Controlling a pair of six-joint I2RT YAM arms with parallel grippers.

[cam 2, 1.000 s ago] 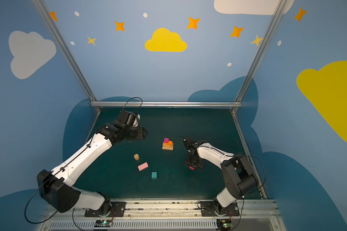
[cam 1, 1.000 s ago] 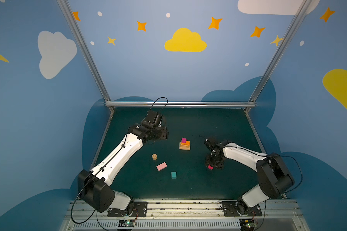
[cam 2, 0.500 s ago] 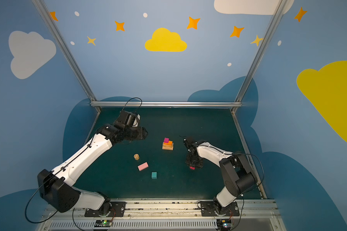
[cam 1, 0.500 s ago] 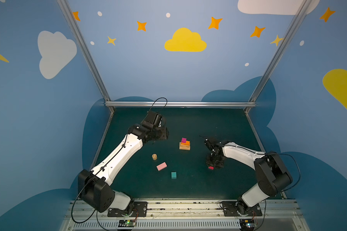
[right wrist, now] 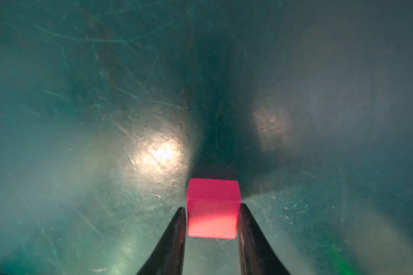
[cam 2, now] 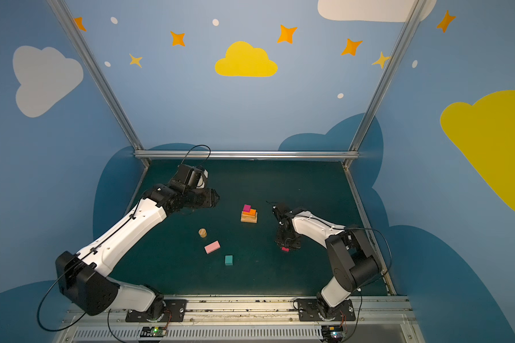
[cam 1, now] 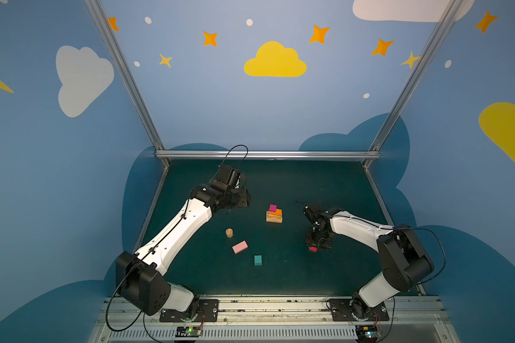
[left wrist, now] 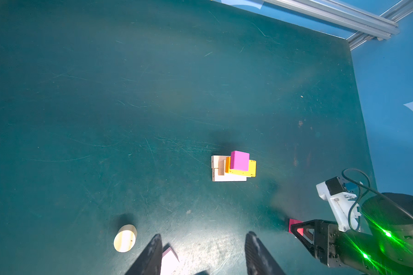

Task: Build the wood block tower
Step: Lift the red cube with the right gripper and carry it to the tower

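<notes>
The tower point(cam 1: 274, 214) point(cam 2: 249, 214) point(left wrist: 234, 166) stands mid-mat: tan oblongs below, an orange oblong, then a magenta cube on top. My right gripper point(right wrist: 212, 208) is shut on the red cube point(right wrist: 212, 209) point(cam 1: 312, 249) point(cam 2: 285, 249), its fingers pressed on both sides, low at the mat to the right of the tower. Loose on the mat front left lie the tan cylinder point(cam 1: 229, 232) point(left wrist: 125, 238), the pink oblong point(cam 1: 240, 247) and the teal cube point(cam 1: 257, 260). My left gripper point(left wrist: 204, 235) hangs open and empty, back left of the tower.
The dark green mat point(cam 1: 295, 276) is bounded by an aluminium rail point(cam 1: 268, 154) at the back and slanted frame posts at both sides. The right arm's wrist point(left wrist: 339, 202) shows in the left wrist view beside the red cube point(left wrist: 295, 225).
The right gripper's jaws have closed onto the red cube, which stays in the same spot. The left arm has not moved.
</notes>
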